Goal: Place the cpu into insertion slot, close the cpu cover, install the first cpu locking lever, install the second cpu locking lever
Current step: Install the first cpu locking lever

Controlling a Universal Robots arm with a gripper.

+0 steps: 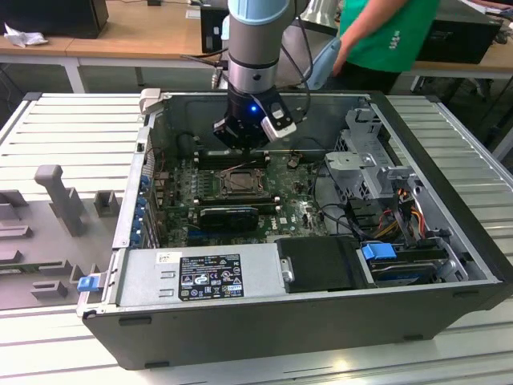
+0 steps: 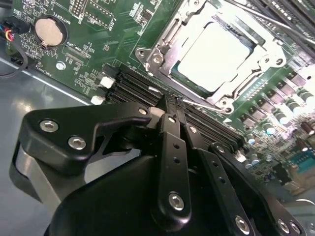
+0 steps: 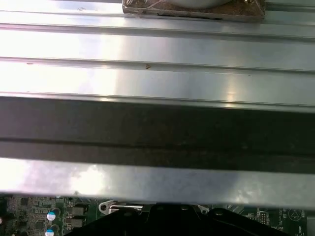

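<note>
1. The case lies open on a ribbed metal table, with the green board flat on its floor.
2. A person in a green shirt stands at the far desk, behind the case.
3. The arm reaches down into the case at its far wall, a blue light lit on its wrist.
4. The gripper hangs just above the board, beside the far edge of the slot; in the second wrist view its black fingers lie pressed together with nothing between them.
5. The slot sits mid-board, between the RAM slots and a black card.
6. The cover lies down over the slot, its silvery frame around the window.
7. The cpu rests in the slot, its pale face showing through the cover's window.
8. A thin lever runs along the slot's edge nearest the gripper; whether it is latched cannot be told.
9. A coin cell sits on the board, well apart from the slot.
</note>
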